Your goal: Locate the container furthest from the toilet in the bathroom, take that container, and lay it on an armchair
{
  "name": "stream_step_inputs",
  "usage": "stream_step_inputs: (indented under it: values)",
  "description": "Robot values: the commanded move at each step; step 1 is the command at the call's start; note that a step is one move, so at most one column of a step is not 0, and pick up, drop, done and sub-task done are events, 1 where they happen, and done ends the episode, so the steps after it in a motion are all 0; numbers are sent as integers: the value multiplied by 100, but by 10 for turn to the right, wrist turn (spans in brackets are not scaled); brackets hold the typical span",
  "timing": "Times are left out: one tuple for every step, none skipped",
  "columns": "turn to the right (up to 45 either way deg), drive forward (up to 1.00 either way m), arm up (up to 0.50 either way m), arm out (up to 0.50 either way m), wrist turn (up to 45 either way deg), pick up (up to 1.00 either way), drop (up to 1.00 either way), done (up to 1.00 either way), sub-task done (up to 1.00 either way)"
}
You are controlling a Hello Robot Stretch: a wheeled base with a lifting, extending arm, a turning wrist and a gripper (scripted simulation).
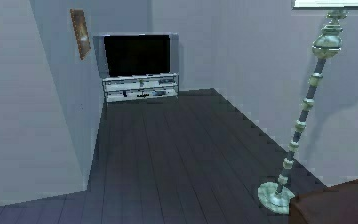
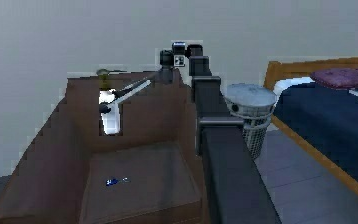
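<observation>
In the arm side view a brown armchair (image 2: pixel 137 175) stands below and left of the middle. My dark arm rises from the bottom edge and ends over its backrest. The gripper (image 2: pixel 109 97) points left, and a small white container (image 2: pixel 111 118) hangs from its far end, clear of the seat, so the gripper holds it. A tiny blue speck (image 2: pixel 114 181) lies on the seat cushion. A small greenish thing (image 2: pixel 105 72) shows at the top of the backrest. A brown corner of the armchair (image 1: pixel 337 205) shows at the forward view's bottom right.
A grey mesh bin (image 2: pixel 249 112) stands right of the armchair, then a bed (image 2: pixel 322 110) with a blue cover and purple pillow. Ahead, dark plank floor leads to a television (image 1: pixel 137 55) on a white stand (image 1: pixel 141 89). A floor lamp (image 1: pixel 305 110) stands at the right. A picture (image 1: pixel 80 34) hangs on the left wall.
</observation>
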Motion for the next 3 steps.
stream_step_inputs:
  values:
    - [0,0,0,0,360,0,0,0,0]
    - [0,0,-30,0,0,0,0,0,0]
    - [0,0,-32,0,0,0,0,0,0]
